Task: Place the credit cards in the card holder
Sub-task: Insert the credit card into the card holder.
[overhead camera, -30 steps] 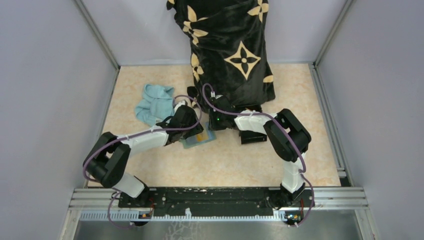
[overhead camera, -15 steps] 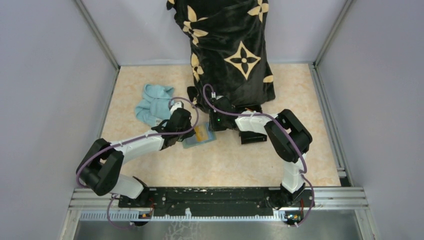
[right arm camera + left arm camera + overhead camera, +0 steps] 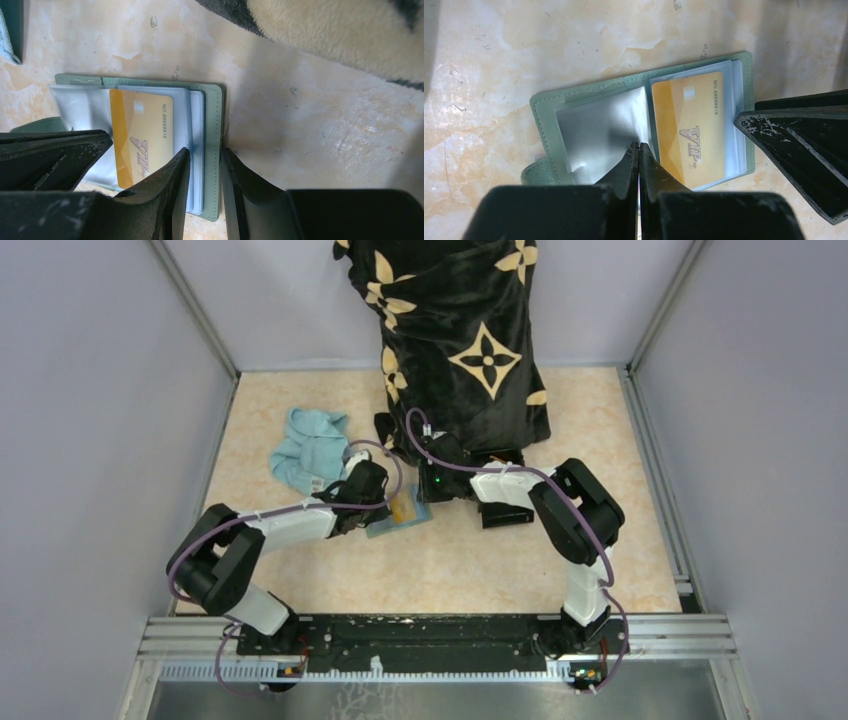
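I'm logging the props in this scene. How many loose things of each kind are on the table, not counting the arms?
Card holder, sage green, open: 1
Orange card in a sleeve of it: 1
Light blue cloth: 1
Black patterned blanket: 1
Black box, partly hidden by the right arm: 1
Total: 5
Other cards may lie hidden in the sleeves.

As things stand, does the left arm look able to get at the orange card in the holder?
Probably yes: the left gripper, shut, sits beside the orange card, which lies face-up in the open card holder, uncovered.
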You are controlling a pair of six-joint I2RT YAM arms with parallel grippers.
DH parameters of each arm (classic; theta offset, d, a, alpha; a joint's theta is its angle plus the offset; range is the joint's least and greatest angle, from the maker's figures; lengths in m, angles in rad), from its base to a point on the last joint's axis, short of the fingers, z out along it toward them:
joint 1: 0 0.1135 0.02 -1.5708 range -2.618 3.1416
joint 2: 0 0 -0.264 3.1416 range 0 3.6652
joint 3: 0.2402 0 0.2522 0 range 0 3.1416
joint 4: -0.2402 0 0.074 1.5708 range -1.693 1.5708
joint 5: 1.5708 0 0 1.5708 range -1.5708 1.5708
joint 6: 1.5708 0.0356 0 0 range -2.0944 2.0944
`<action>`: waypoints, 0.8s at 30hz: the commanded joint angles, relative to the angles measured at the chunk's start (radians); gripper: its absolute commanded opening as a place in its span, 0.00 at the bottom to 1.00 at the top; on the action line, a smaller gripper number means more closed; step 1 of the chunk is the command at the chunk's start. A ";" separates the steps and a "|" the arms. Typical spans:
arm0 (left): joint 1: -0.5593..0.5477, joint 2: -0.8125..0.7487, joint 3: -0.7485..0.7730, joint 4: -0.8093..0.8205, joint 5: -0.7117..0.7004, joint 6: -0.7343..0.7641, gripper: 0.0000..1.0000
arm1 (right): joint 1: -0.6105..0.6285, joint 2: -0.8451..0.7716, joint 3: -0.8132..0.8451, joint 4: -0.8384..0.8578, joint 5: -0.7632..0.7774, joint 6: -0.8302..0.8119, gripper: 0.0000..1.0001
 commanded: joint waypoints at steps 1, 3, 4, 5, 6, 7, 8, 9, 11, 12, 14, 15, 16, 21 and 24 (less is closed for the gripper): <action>-0.003 0.030 0.002 0.015 0.017 0.014 0.00 | 0.011 -0.028 -0.015 -0.010 -0.004 -0.001 0.30; -0.004 0.040 0.002 0.027 0.030 0.011 0.00 | 0.012 -0.027 -0.018 -0.009 -0.006 -0.001 0.30; -0.004 0.045 0.001 0.041 0.038 0.009 0.00 | 0.011 -0.029 -0.019 -0.010 -0.004 -0.001 0.30; -0.004 0.049 0.000 0.046 0.044 0.008 0.00 | 0.012 -0.031 -0.020 -0.009 -0.002 -0.001 0.30; -0.006 0.054 0.002 0.054 0.047 0.006 0.00 | 0.012 -0.034 -0.023 -0.009 0.001 -0.001 0.30; -0.007 0.058 0.003 0.059 0.052 0.004 0.00 | 0.012 -0.038 -0.025 -0.010 0.005 -0.001 0.30; -0.007 0.061 0.004 0.067 0.059 0.003 0.00 | 0.011 -0.041 -0.027 -0.011 0.007 -0.003 0.30; -0.009 0.065 0.005 0.073 0.060 0.002 0.00 | 0.011 -0.042 -0.026 -0.013 0.009 -0.002 0.30; -0.012 0.072 0.009 0.078 0.066 -0.001 0.00 | 0.012 -0.046 -0.026 -0.017 0.012 -0.006 0.30; -0.013 0.079 0.012 0.083 0.071 -0.002 0.00 | 0.012 -0.047 -0.026 -0.017 0.012 -0.006 0.30; -0.017 0.087 0.020 0.088 0.079 -0.003 0.00 | 0.012 -0.048 -0.025 -0.021 0.013 -0.008 0.30; -0.020 0.092 0.024 0.088 0.080 -0.003 0.00 | 0.012 -0.049 -0.024 -0.023 0.014 -0.009 0.30; -0.024 0.097 0.031 0.089 0.082 -0.003 0.00 | 0.012 -0.050 -0.024 -0.022 0.015 -0.008 0.30; -0.044 0.111 0.045 0.083 0.082 -0.009 0.00 | 0.012 -0.056 -0.024 -0.024 0.019 -0.008 0.30; -0.056 0.119 0.047 0.085 0.083 -0.019 0.00 | 0.012 -0.056 -0.021 -0.028 0.018 -0.012 0.30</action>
